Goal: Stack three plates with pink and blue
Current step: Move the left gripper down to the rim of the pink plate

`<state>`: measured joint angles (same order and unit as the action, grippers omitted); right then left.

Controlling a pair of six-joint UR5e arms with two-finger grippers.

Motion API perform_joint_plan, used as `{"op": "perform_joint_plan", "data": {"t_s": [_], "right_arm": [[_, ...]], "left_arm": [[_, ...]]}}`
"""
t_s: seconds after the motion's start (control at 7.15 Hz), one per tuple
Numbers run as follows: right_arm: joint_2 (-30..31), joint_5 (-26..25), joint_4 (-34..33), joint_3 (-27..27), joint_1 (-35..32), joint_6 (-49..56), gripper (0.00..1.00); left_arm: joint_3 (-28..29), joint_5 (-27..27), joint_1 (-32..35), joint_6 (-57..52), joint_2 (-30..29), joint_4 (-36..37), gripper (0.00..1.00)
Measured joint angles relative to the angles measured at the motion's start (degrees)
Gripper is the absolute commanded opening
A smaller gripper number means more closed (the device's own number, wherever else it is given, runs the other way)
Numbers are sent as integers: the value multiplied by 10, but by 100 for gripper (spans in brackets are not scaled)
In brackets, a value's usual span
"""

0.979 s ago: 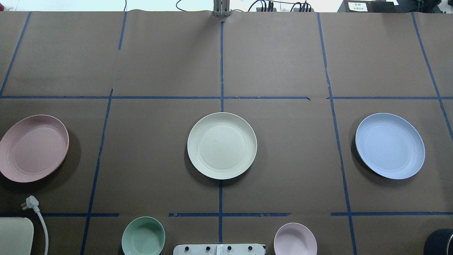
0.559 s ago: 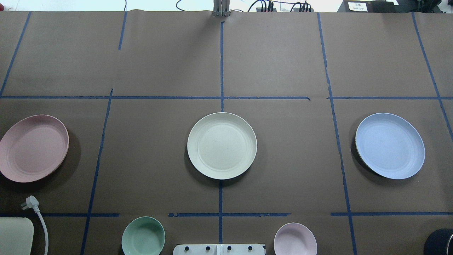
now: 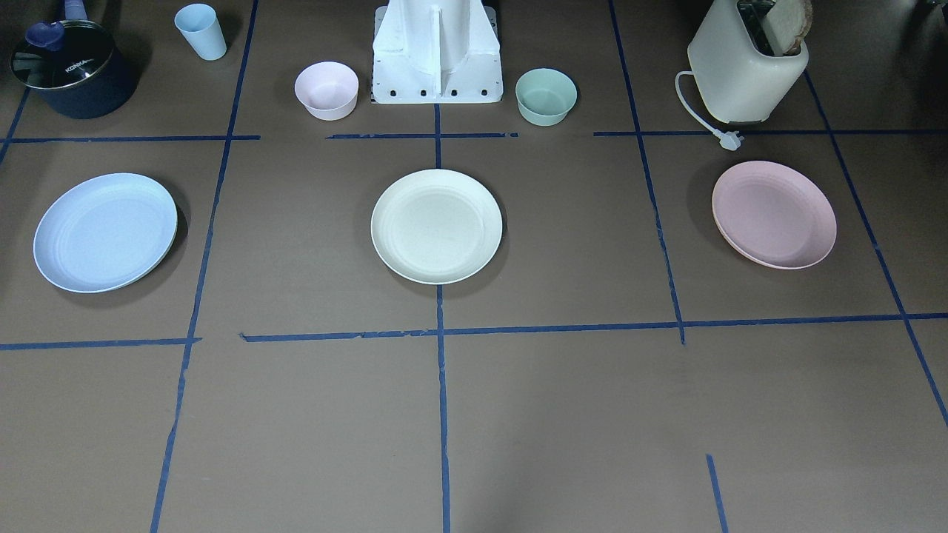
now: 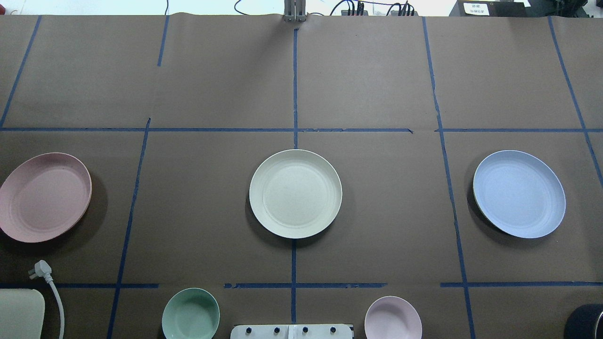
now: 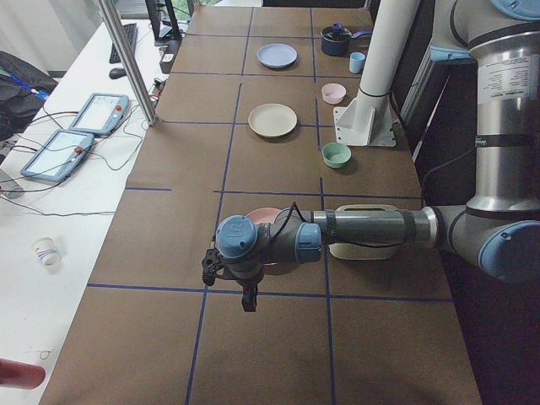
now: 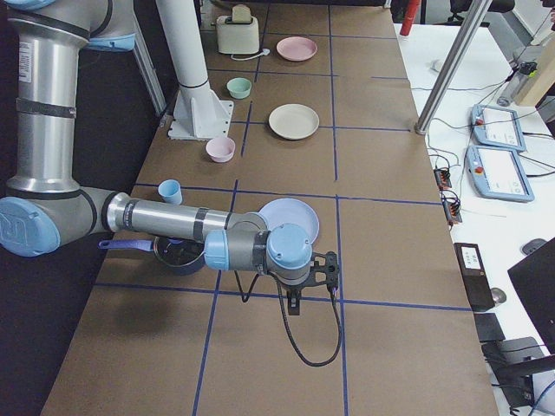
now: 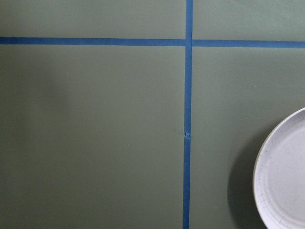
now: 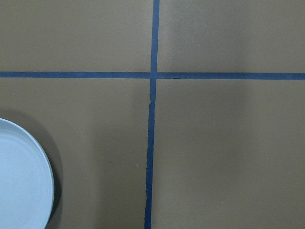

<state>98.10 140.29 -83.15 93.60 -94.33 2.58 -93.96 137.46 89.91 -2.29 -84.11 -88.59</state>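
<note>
Cream plate (image 4: 295, 193) sits mid-bench (image 4: 377, 70), likely stack base. Pink plate (image 4: 44, 197) lies well off to its robot-left, blue plate (image 4: 519, 193) well off to its right, each apparently for nearer arm. Nothing stacked yet. Only side views catch arms: left end effector (image 5: 247, 302) hangs beyond pink plate, right end effector (image 6: 294, 304) beyond blue plate, both on side away from cream plate. Cannot tell whether either is wide or narrow. Wrist views catch only plate rims.

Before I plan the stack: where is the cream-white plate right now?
In the overhead view the cream-white plate sits mid-table on the centre tape line, between the pink plate on the robot's left and the blue plate on its right.
</note>
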Motion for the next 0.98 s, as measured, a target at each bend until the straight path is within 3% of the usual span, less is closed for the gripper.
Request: {"op": "perform_joint_plan", "data": {"t_s": [0.7, 0.98], "right_arm": [[-3, 1, 0, 2, -1, -4, 100], [-4, 2, -1, 4, 0, -5, 100]], "left_arm": [[-22, 1, -1, 11, 0, -2, 100], [-35, 12, -32, 83, 7, -56, 100]]}}
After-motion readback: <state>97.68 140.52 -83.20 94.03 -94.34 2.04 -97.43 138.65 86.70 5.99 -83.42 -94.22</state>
